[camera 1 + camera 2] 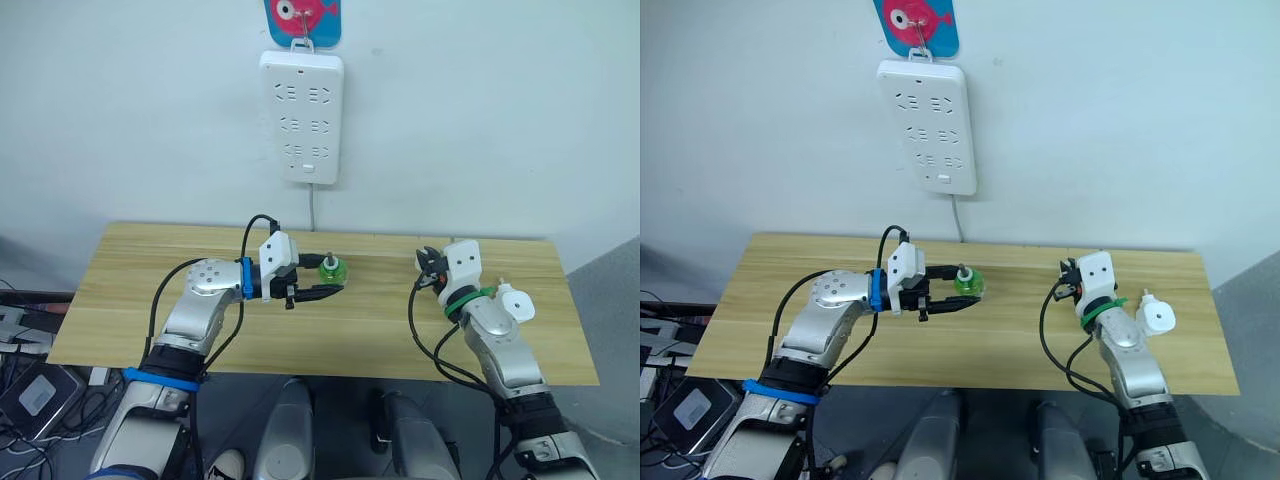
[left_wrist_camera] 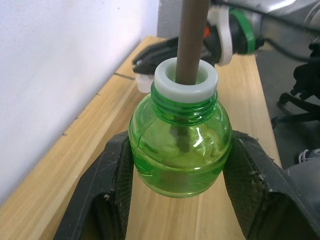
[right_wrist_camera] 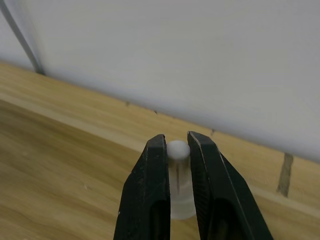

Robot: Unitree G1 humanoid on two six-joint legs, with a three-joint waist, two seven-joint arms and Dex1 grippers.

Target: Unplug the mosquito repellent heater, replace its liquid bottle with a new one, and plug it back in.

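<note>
Left gripper (image 1: 322, 278) is closed on the green bottle (image 2: 180, 150), one finger pressed to each side of its belly, over the middle of the table (image 1: 130, 300). I cannot tell whether the bottle's base rests on the wood. Right gripper (image 1: 428, 266) pinches a small white cap (image 3: 178, 149) near the table's back edge, close to the wall. So this is probably the new bottle, just uncapped.

The table has bare wood between the arms and on the far left. The power strip (image 1: 301, 117) hangs on the wall above the back edge, with every visible socket free. The heater (image 1: 515, 303) lies unplugged beside the right forearm, near the table's right edge. The bottle's wick (image 2: 192, 40) stands bare above a white collar.

Risks, as I judge them:
- The heater could be nudged off the right edge if the right forearm swings outward.
- The round, smooth bottle could twist or slip in the grip.
- The bare wick could bend or smear against a finger or the heater's rim if the bottle goes in at an angle.
- The cap could roll away if it is dropped carelessly.
</note>
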